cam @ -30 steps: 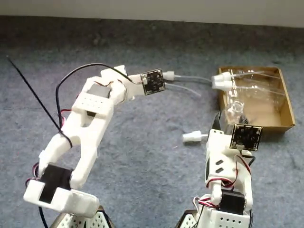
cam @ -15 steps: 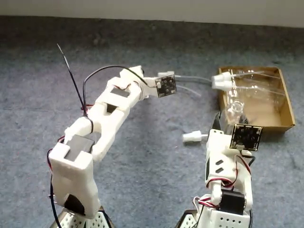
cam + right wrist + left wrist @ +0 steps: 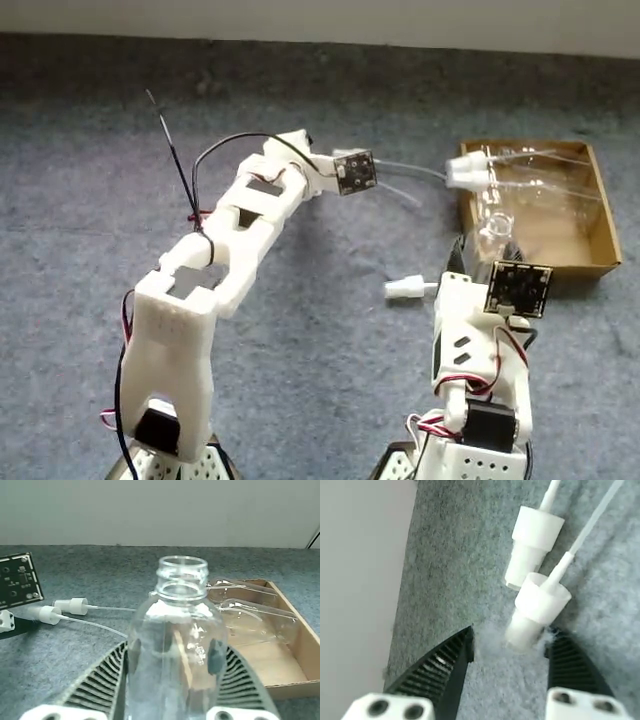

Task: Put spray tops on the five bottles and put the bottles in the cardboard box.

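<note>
**solder_sam:** What's the left claw up to?

**gripfan:** It's spread wide and low over the grey carpet, gripping nothing. One loose spray top lies with its white head between the two fingers, closer to one of them. Whether it actually touches that finger can't be told. A second spray top lies just beside the first, and both thin tubes point away from the claw.

**solder_sam:** And the right claw?

**gripfan:** That one's closed around the belly of a clear bottle, held upright, neck bare, no top on it. In the high view the bottle sits at the near left corner of the cardboard box. Over the corner or just beside it, hard to say.

**solder_sam:** Anything in the box?

**gripfan:** Yep, the far boxed bottle and the near boxed bottle lie on their sides next to each other, with white tops fitted and resting at the box's left wall. A third spray top lies on the carpet just beside the right arm, well apart from the pair at the left claw.
</note>
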You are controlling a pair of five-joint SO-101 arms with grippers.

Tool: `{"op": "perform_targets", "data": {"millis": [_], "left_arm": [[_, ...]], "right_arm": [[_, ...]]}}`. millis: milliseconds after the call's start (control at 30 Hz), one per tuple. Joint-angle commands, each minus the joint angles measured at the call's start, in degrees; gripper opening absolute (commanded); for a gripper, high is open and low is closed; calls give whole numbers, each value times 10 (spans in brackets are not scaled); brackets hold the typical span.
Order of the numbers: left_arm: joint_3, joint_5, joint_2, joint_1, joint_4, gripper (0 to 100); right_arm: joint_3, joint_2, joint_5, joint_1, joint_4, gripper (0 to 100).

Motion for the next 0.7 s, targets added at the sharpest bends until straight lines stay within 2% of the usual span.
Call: {"op": "perform_targets", "data": {"millis": [0,300,667], "left_arm": [[-24,-4,7,16,-14,181],[-23,-4,7,29,-11,22],[18,-4,0,30,-11,6]], "right_arm": [[-4,-2,-7,3,-16,139],[-4,-2,-8,3,-16,139],[-4,-2,-8,3,-16,139]]}}
